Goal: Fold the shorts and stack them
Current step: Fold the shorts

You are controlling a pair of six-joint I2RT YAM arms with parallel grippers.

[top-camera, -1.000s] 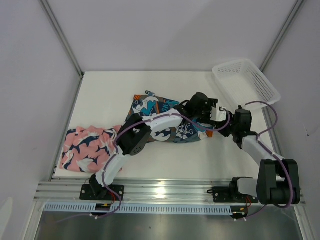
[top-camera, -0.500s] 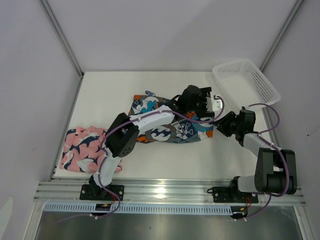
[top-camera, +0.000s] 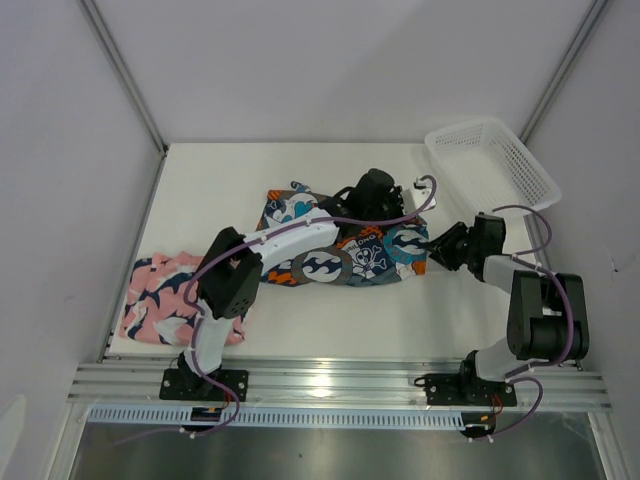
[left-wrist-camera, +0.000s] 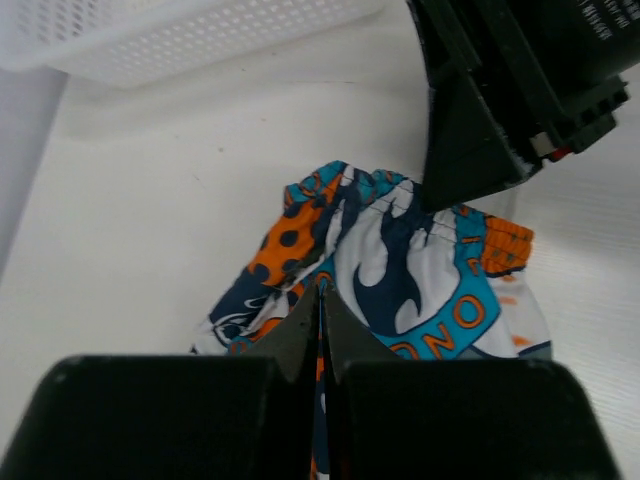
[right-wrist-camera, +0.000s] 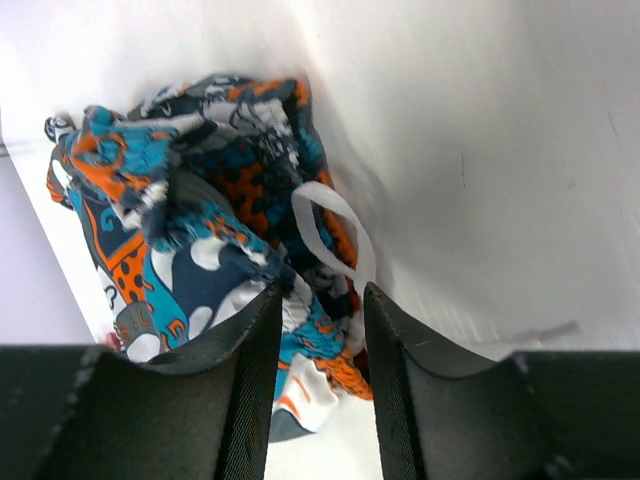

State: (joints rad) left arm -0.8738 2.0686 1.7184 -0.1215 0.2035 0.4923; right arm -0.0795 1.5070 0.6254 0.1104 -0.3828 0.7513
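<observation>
The patterned shorts (top-camera: 335,255) lie bunched at the table's middle, in blue, teal, orange and white. The pink shorts (top-camera: 170,292) lie crumpled at the left edge. My left gripper (top-camera: 398,212) reaches across to the patterned shorts' far right corner. In its wrist view, the left gripper (left-wrist-camera: 322,290) is shut above that fabric (left-wrist-camera: 400,270). My right gripper (top-camera: 437,250) sits low at the shorts' right edge. Its jaws (right-wrist-camera: 322,287) stand open around the waistband (right-wrist-camera: 240,200) and the white drawstring (right-wrist-camera: 335,215).
A white mesh basket (top-camera: 490,165) stands at the back right, also visible as the basket (left-wrist-camera: 180,35) beyond the shorts. The right arm's black finger (left-wrist-camera: 470,140) hangs close over the shorts' right edge. Metal rail along the near edge.
The left gripper rose over the shorts' corner, then shut above the fabric. The right arm dropped low and its gripper came in at the shorts' right edge.
</observation>
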